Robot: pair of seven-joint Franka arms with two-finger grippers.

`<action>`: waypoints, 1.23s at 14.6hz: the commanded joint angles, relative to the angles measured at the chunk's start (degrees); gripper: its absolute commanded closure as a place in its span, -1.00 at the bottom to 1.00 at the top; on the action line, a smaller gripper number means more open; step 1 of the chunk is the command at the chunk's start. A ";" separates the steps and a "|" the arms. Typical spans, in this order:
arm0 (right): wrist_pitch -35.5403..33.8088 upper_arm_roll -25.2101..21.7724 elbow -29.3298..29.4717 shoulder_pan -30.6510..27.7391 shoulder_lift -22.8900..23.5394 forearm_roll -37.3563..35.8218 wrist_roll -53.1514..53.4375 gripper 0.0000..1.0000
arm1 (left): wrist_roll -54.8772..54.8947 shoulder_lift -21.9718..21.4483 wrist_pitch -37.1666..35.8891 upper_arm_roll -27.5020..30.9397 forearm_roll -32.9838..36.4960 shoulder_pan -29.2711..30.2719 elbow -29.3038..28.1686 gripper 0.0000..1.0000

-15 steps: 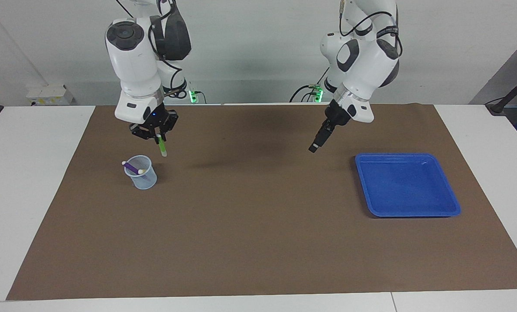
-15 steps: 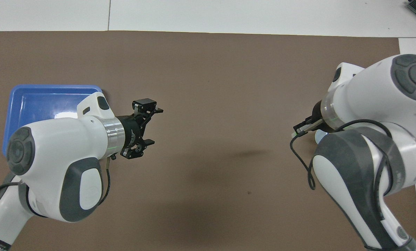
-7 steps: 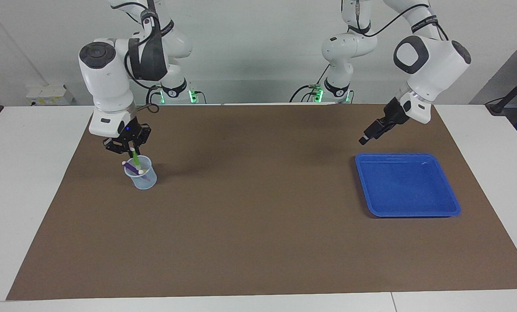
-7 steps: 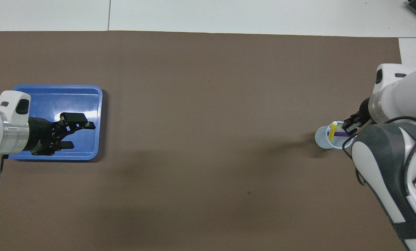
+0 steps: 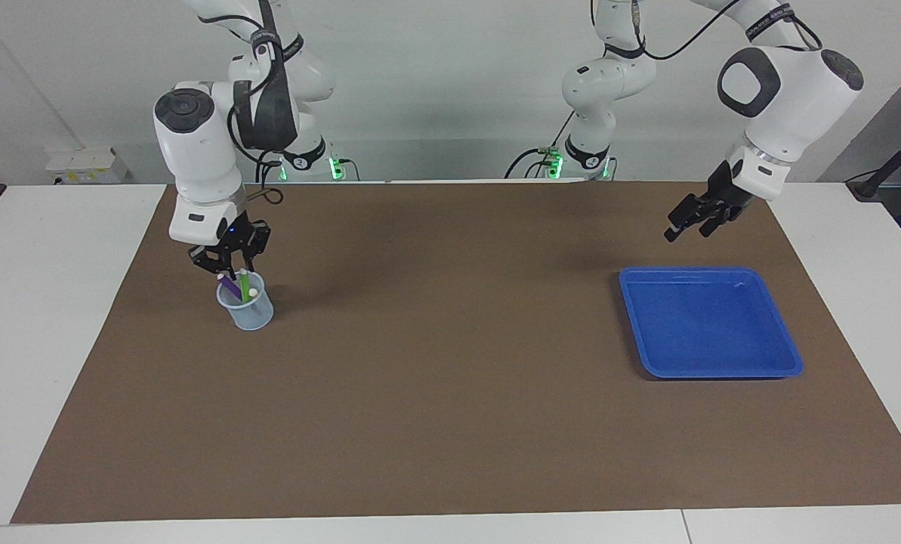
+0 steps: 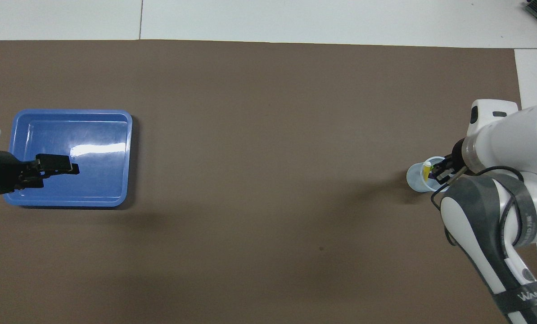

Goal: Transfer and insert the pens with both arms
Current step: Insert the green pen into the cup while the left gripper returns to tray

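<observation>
One camera looked from high across the surface (image 5: pixel 450 468) toward the robots; the other looked steeply down from above them. Both shared the brown mat (image 6: pixel 268 135), half-turned.

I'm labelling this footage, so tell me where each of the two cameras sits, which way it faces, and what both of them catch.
Facing view: high across the table, looking at the robots; both white arms show in part, the right gripper over the clear cup of pens, the left gripper up near the blue tray.
Overhead view: high above the robots' end, looking steeply down; the right gripper and its forearm show, plus the left gripper over the tray's rim.
Shared: brown mat, tray, cup, both grippers, turned half around.
</observation>
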 commanded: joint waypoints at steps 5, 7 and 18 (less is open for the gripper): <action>-11.33 0.63 3.99 -0.72 -2.97 3.84 -1.86 -1.00 | 6.66 2.42 -6.37 -0.56 9.00 0.85 9.16 -1.00; -16.78 0.63 8.29 -0.80 -2.97 7.00 1.12 -1.00 | 6.66 3.48 -9.10 -0.56 10.94 0.41 12.77 -1.00; -35.26 0.54 23.25 -1.06 -4.11 9.57 15.37 -1.00 | 6.40 5.41 -9.90 -1.17 13.32 -3.98 18.74 -1.00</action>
